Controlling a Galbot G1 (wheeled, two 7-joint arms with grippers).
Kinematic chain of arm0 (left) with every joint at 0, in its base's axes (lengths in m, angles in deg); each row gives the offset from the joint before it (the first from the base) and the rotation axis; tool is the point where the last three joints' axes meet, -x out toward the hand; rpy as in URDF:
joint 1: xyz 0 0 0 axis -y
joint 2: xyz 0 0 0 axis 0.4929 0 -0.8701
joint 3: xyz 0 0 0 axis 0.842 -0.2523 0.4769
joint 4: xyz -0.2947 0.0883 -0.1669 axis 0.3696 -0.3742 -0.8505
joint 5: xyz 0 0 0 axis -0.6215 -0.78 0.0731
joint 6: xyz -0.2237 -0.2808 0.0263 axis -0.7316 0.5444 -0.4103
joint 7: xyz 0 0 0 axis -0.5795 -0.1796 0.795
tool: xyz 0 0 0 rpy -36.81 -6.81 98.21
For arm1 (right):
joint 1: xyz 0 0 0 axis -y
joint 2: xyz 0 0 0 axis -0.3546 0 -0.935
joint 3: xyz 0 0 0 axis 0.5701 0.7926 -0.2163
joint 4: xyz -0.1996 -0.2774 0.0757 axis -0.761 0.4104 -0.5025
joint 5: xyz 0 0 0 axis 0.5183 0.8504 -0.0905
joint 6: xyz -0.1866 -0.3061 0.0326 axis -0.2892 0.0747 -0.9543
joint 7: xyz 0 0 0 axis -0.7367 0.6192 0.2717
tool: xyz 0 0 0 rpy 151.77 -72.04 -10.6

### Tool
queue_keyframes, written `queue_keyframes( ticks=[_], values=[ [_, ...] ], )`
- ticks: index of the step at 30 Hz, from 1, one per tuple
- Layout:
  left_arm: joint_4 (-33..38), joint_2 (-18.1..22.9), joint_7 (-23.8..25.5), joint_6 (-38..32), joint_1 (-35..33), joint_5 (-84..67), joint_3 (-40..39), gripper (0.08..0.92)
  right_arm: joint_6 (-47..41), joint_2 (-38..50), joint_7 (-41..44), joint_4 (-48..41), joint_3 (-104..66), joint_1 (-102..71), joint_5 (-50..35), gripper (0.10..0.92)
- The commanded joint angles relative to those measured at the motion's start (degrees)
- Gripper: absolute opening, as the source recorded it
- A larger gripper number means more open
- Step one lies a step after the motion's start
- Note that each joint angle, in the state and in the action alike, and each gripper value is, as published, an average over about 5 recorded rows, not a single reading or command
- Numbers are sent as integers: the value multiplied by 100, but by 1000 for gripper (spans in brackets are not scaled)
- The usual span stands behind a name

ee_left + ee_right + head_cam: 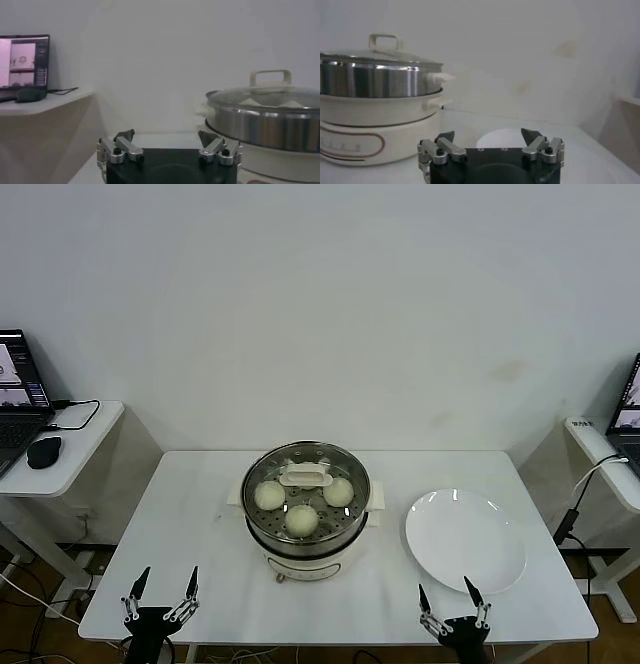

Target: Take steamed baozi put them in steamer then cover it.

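Observation:
The steel steamer [306,529] stands on its cream base at the table's middle. A glass lid with a cream handle [305,476] covers it. Three baozi [269,495] [338,491] [301,520] show through the glass. My left gripper [162,585] is open and empty at the table's front left edge. My right gripper [450,592] is open and empty at the front right edge. The covered steamer also shows in the left wrist view [265,122] and in the right wrist view [375,82].
An empty white plate [465,540] lies right of the steamer, just beyond my right gripper. Side desks with laptops stand at far left [30,439] and far right [615,454]. A white wall is behind the table.

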Motion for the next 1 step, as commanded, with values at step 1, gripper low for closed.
queue_keyframes(
  ticks=[1],
  values=[
    [-131,-8,18,-88,-55,-90,28,823,-297,-16,-78,172,72,-54,88,823]
  ],
)
